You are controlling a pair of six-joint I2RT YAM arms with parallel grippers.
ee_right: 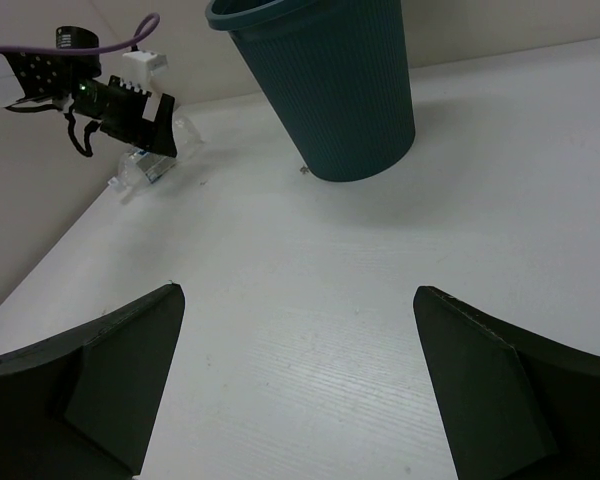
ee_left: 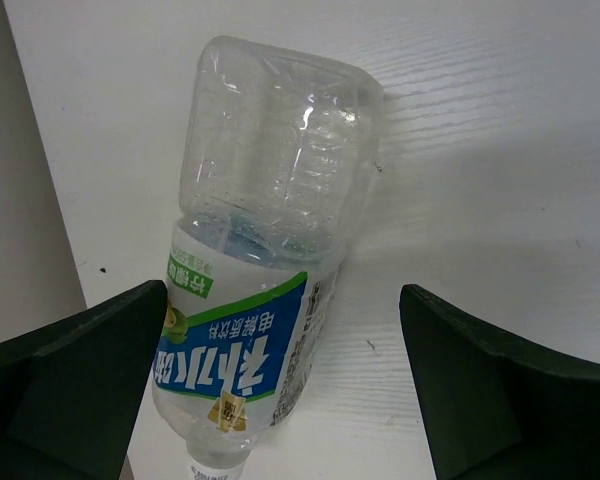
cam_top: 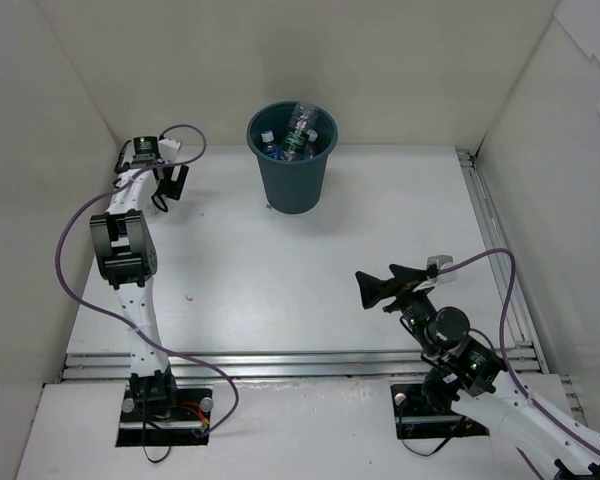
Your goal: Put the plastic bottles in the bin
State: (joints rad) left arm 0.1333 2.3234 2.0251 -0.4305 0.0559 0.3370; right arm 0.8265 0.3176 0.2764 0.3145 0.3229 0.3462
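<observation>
Left gripper point(ee_left: 283, 300) spread wide, straddling a lying plastic bottle point(ee_left: 270, 180), not pinching it; at 9 o'clock of bin point(cam_top: 293, 185)

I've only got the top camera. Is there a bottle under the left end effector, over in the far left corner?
Observer: Yes. The left wrist view shows one bottle lying on the table between the left end effector's open fingers, not clamped.
Operator: Which way is its cap?
Observer: Cap toward the wrist camera, base pointing away.
Operator: And the right one?
Observer: The right end effector is open, nothing between its fingers, facing the bin.
</observation>
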